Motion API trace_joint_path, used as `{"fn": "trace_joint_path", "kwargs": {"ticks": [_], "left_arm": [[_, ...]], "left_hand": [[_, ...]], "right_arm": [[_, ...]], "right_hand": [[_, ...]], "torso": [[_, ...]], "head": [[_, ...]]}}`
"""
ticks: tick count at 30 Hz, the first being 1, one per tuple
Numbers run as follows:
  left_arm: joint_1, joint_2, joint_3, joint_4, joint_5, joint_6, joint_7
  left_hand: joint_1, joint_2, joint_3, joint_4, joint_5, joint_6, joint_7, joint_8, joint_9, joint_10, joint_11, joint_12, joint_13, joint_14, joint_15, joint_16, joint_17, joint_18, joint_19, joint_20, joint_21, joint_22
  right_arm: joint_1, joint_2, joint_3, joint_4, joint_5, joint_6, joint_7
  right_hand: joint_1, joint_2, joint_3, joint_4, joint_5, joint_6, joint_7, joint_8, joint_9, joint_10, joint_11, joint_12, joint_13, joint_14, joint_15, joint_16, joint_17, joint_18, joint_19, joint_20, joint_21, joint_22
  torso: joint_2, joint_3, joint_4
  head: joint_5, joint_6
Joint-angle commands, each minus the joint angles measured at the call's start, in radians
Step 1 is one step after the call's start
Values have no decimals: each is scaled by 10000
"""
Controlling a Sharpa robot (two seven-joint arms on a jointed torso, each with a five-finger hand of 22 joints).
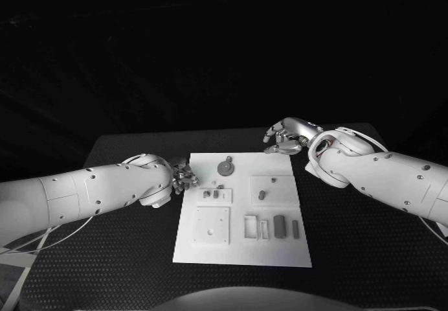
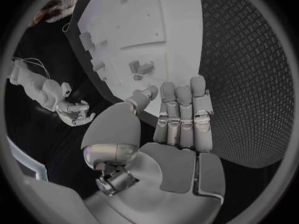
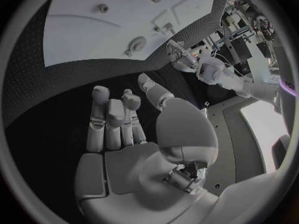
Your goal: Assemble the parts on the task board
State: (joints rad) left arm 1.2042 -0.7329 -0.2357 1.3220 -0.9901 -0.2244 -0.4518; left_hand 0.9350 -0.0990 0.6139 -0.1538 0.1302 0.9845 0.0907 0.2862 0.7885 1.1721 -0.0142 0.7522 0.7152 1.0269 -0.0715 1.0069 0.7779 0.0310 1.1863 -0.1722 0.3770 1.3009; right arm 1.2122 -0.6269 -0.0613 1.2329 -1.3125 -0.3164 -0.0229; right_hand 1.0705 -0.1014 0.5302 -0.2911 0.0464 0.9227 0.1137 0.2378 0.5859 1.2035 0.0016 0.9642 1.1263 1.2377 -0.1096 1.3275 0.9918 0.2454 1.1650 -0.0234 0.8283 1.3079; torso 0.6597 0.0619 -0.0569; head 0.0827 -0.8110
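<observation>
In the head view the white task board [image 1: 243, 210] lies in the middle of the black table [image 1: 355, 253], with small grey parts on it: a round disc with a stem [image 1: 226, 167] near its far edge, a few small pegs [image 1: 215, 192] on its left side, two pegs on a raised square toward the right, a plain raised square [image 1: 212, 225] at the near left, and a row of upright bars [image 1: 278, 226] at the near right. The left hand [image 1: 183, 178] sits at the board's left edge, just beside the small pegs, and holds nothing that can be seen. The right hand [image 1: 283, 137] hangs over the table at the board's far right corner, fingers curled downward; from here it is hard to tell whether anything is in them. In the left wrist view the left hand [image 2: 177, 129] shows an empty palm with its fingers straight and close together, their tips at the board's [image 2: 156, 30] edge, near the small pegs [image 2: 142, 68]. The right hand [image 2: 74, 109] appears across the board. In the right wrist view the right hand [image 3: 124, 134] is open and empty, fingers partly curled over the black table, with the board [image 3: 87, 35] beyond their tips and the disc [image 3: 136, 44] near its closest edge.
</observation>
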Motion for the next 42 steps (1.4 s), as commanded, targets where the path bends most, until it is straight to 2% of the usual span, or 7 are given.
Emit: {"fn": "trace_joint_path", "kwargs": {"ticks": [1,5,7,10,20,27,42], "left_arm": [[2,-162,30,8,426,-1061,1398],[6,-343,42,20,-237,-1204,2396],[7,-410,40,46,-1116,-1128,2871],[6,-469,24,131,-2664,-824,3490],[-1,-426,-12,309,-6496,-787,4825],[-2,-341,-31,324,-7325,-743,4829],[-12,-94,-29,300,-7375,454,4736]], "left_hand": [[24,-405,65,24,-129,-372,256,-161,-131,-587,241,-380,-217,-570,278,-352,-183,77,-563,256,-405,-169],[207,-697,30,-144,-125,-583,396,-218,-234,-1110,400,-769,-510,-1094,609,-681,-407,114,-1052,568,-806,-351],[471,-730,-175,-712,543,-906,453,-386,-370,-1903,780,-1369,-891,-1855,1071,-1194,-701,97,-1796,1026,-1320,-581],[1004,-814,-512,-1275,589,-1100,429,-602,-662,-1908,845,-1551,-1249,-1795,1231,-1170,-904,379,-1661,1215,-1447,-704],[1830,-1236,-1086,-1161,611,-720,188,-633,-1166,-1037,225,47,-590,-915,438,874,-64,528,-258,585,-250,310],[1885,-1363,-1213,-1101,696,-565,81,-641,-1432,-1024,76,954,-106,-844,124,1678,214,406,-28,224,424,333],[1519,-1139,-1110,-717,705,9,313,-608,-1725,-1342,281,1025,-198,-1131,138,1743,40,257,-419,161,626,293]], "right_arm": [[3,-31,6,-3,11,-8,73],[3,-55,6,-2,19,-6,75],[2,-58,6,-3,8,-3,80],[2,-72,6,-8,27,-1,82],[-2,-82,6,-18,44,21,98],[-5,-72,6,-24,52,33,106],[-8,-54,6,-28,54,46,110]], "right_hand": [[-6,101,-21,8,17,27,61,-30,10,-25,41,20,-12,9,72,-50,9,164,29,-23,-50,45],[-8,101,-21,8,17,27,61,-31,10,-25,41,21,-12,9,72,-50,9,164,29,-23,-50,45],[-9,100,-22,9,17,26,61,-31,10,-25,41,21,-13,9,72,-50,9,164,29,-23,-50,45],[-10,99,-23,8,17,25,62,-32,10,-25,41,21,-13,9,72,-50,9,164,30,-23,-50,45],[-19,101,-26,12,17,21,62,-35,9,-25,42,22,-13,10,72,-50,10,164,32,-23,-51,45],[-24,104,-27,13,17,19,63,-36,10,-24,42,23,-13,11,72,-49,10,164,35,-23,-51,46],[-27,111,-27,11,17,18,62,-37,11,-24,41,25,-14,14,72,-47,12,164,40,-24,-50,46]], "torso": [[-7,3,6],[-4,1,17],[-4,2,20],[4,-4,9],[2,-13,17],[5,-5,-3],[2,9,-8]], "head": [[-25,5],[-41,-4],[-38,-3],[-27,3],[-6,-19],[5,-32],[-20,-103]]}}
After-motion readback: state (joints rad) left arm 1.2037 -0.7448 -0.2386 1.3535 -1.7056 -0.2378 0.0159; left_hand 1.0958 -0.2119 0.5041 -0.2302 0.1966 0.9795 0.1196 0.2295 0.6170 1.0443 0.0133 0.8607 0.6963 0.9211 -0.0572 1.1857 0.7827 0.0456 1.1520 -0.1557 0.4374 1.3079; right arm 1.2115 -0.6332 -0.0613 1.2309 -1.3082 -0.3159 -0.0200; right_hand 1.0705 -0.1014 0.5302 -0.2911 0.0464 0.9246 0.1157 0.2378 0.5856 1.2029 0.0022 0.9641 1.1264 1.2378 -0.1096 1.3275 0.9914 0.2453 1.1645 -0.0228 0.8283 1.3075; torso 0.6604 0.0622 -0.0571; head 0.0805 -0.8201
